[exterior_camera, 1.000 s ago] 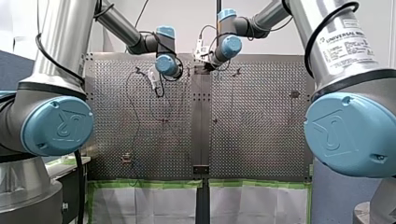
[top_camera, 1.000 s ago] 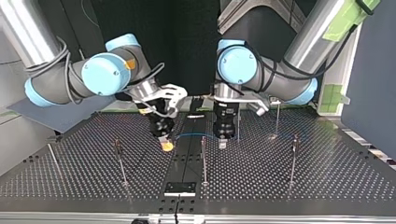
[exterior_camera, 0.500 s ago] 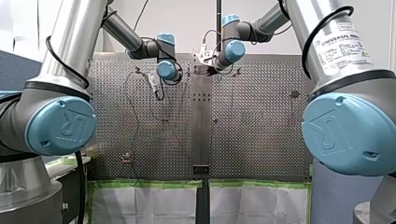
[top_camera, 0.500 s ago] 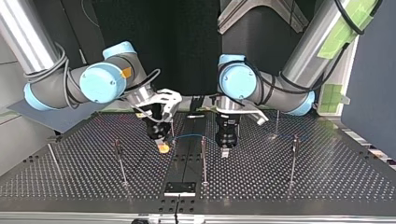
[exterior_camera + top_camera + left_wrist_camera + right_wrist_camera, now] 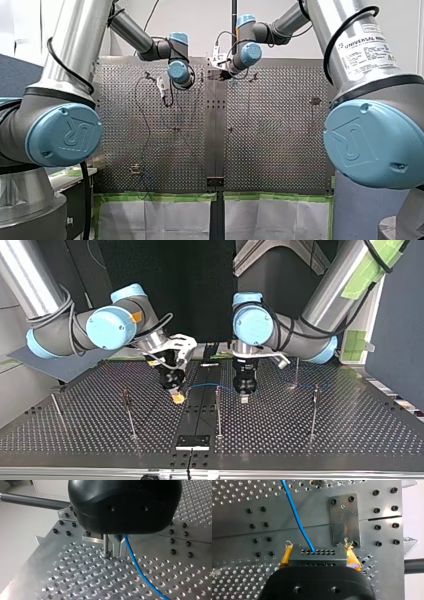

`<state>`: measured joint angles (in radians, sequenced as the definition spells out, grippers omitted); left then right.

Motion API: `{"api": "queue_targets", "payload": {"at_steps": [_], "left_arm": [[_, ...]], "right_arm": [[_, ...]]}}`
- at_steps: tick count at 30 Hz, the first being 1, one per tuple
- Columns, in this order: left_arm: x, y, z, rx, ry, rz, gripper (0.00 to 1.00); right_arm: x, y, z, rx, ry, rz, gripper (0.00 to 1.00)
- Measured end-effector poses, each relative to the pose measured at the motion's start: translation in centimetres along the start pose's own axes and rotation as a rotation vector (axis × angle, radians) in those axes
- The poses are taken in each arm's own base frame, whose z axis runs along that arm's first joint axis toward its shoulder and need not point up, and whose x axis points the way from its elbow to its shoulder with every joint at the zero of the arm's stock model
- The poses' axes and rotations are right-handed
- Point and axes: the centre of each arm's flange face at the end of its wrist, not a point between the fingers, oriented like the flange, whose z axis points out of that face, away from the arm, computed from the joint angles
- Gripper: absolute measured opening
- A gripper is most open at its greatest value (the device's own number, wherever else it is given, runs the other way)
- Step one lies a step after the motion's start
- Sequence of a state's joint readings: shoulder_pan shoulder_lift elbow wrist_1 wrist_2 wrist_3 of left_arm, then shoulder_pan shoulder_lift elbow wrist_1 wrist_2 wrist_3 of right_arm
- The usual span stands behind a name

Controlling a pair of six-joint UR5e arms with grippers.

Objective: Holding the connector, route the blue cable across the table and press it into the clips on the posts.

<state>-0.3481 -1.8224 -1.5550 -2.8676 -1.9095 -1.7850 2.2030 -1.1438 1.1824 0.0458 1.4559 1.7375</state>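
My right gripper (image 5: 319, 553), with yellow pads, is shut on a grey connector (image 5: 317, 559) with rows of holes. The blue cable (image 5: 297, 517) leaves the connector's face and runs ahead over the table. In the top view it arcs (image 5: 207, 385) from my right gripper (image 5: 177, 398) at centre-left to my left gripper (image 5: 244, 399) at centre-right. My left gripper's (image 5: 112, 553) metal fingers are shut just above the table, and the blue cable (image 5: 140, 572) comes out beside them. A thin post (image 5: 217, 410) with a clip stands between the two grippers.
More thin posts stand on the perforated table: one (image 5: 128, 412) at the top view's left, one (image 5: 313, 407) at its right, one (image 5: 297, 369) further back. A small black plate (image 5: 192, 441) lies at the near edge. A bolted metal plate (image 5: 344, 520) lies ahead of the connector.
My right gripper stayed where it was. My left gripper drifted slightly toward the top view's right. Both grips are unchanged.
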Motion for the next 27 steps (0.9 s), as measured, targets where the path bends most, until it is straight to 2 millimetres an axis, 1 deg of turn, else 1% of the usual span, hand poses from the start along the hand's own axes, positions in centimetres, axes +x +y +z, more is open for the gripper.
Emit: {"api": "queue_targets", "payload": {"at_steps": [3, 6, 11, 14, 17, 21, 27], "left_arm": [[-1.1, -0.3, -0.5, 0.005, -0.013, -0.004, 0.00], [-1.9, -0.5, -0.8, 0.012, -0.030, -0.012, 0.00], [-2.2, -0.6, -0.5, 0.028, -0.053, -0.022, 0.00], [-2.0, -0.3, -0.1, 0.036, -0.051, -0.020, 0.00], [-1.1, 0.0, 0.6, 0.044, -0.037, -0.015, 0.00], [0.1, 0.1, 2.0, 0.056, -0.032, -0.013, 0.00], [0.8, 0.0, 4.0, 0.069, -0.034, -0.015, 0.00]], "right_arm": [[0.0, 0.0, 0.0, 0.001, 0.001, -0.001, 0.00], [0.6, -0.2, -0.1, 0.008, 0.011, -0.006, 0.00], [0.9, 0.2, -0.1, 0.008, 0.017, -0.005, 0.00], [1.0, 0.6, -0.1, 0.003, 0.019, -0.002, 0.00], [1.1, 1.1, 0.0, -0.003, 0.020, 0.002, 0.00], [1.1, 1.7, 0.1, -0.013, 0.021, 0.005, 0.00], [1.2, 2.8, 0.3, -0.028, 0.023, 0.007, 0.00]]}}
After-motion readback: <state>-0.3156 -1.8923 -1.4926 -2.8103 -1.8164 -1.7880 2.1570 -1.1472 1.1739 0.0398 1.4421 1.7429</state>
